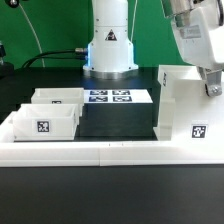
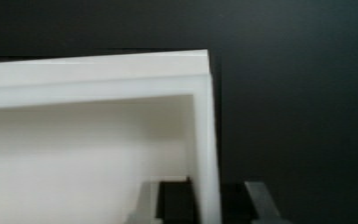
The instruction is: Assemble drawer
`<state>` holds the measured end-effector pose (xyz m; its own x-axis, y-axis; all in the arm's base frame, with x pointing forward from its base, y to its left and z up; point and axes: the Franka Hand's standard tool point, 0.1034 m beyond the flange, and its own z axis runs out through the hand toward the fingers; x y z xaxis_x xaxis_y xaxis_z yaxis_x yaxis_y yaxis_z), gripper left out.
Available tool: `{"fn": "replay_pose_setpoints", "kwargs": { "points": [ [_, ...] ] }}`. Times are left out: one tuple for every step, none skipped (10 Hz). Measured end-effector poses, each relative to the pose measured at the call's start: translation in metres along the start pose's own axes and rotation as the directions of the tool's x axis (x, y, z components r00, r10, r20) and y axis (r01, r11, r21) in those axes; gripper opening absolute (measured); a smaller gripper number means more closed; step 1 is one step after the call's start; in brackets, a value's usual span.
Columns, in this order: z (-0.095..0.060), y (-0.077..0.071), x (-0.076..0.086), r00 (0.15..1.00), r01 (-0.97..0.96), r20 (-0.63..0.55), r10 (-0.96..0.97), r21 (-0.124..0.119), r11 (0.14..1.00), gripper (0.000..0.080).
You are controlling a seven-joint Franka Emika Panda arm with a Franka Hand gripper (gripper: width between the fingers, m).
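The drawer's tall white box shell (image 1: 188,108) stands at the exterior view's right, with a tag on its front face. Two small open-topped trays (image 1: 43,122) (image 1: 60,97) sit at the exterior view's left, one behind the other. My gripper (image 1: 211,86) is lowered onto the shell's front wall. In the wrist view the shell's thin wall edge (image 2: 206,120) runs between my fingers (image 2: 259,203). The gripper (image 2: 215,203) is closed on that wall. The shell's inside (image 2: 87,140) shows white.
The marker board (image 1: 110,97) lies flat behind the black mat, in front of the robot base (image 1: 108,50). A low white border wall (image 1: 100,152) runs along the front, and the trays and shell stand against it.
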<state>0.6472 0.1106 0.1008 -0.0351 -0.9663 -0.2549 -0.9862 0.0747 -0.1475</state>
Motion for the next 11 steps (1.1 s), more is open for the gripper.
{"fn": "replay_pose_setpoints", "kwargs": {
  "points": [
    [0.0, 0.0, 0.0, 1.0, 0.0, 0.0, 0.0, 0.0, 1.0, 0.0257],
    [0.0, 0.0, 0.0, 1.0, 0.0, 0.0, 0.0, 0.0, 1.0, 0.0257],
    [0.0, 0.0, 0.0, 1.0, 0.0, 0.0, 0.0, 0.0, 1.0, 0.0401],
    [0.0, 0.0, 0.0, 1.0, 0.0, 0.0, 0.0, 0.0, 1.0, 0.0535],
    [0.0, 0.0, 0.0, 1.0, 0.0, 0.0, 0.0, 0.0, 1.0, 0.0535],
    [-0.001, -0.002, 0.0, 1.0, -0.001, 0.001, 0.001, 0.002, 1.0, 0.0626],
    [0.0, -0.006, -0.002, 1.0, 0.0, 0.004, 0.0, 0.007, 1.0, 0.0642],
    [0.0, -0.006, -0.002, 1.0, 0.005, 0.005, -0.005, 0.008, 1.0, 0.0642],
    [-0.003, -0.005, -0.002, 0.999, 0.045, 0.005, -0.045, 0.007, 0.999, 0.0648],
    [-0.013, 0.001, -0.002, 0.994, 0.108, 0.01, -0.108, 0.005, 0.994, 0.0648],
    [-0.025, 0.008, -0.002, 0.982, 0.187, 0.016, -0.187, 0.013, 0.982, 0.0649]
  ]
}}
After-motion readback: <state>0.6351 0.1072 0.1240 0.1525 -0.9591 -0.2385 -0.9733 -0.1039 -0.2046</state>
